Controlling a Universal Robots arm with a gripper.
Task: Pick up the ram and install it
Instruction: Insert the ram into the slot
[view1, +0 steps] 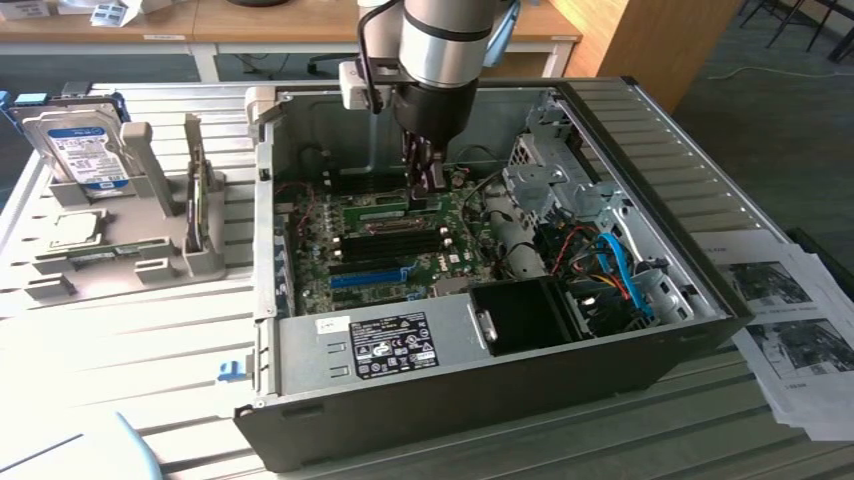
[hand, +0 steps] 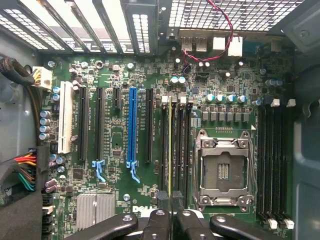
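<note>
The ram (hand: 170, 150) is a thin green stick seen edge-on, held above the black memory slots between the blue slot and the CPU socket. In the exterior view the ram (view1: 371, 210) is held above the motherboard (view1: 400, 265) inside the open computer case (view1: 467, 390). My gripper (hand: 171, 202) is shut on one end of the ram, whose edge runs in between the two fingertips. Seen from the exterior camera, the gripper (view1: 430, 195) reaches straight down into the case at the stick's end toward that view's right.
A blue slot (hand: 132, 125) and black slots lie beside the ram. The CPU socket (hand: 222, 170) is on its other side. A power supply (view1: 387, 345), black fan shroud (view1: 527, 315) and cables crowd the case. A hard drive (view1: 80, 150) stands in a grey holder outside. Papers (view1: 787, 320) lie nearby.
</note>
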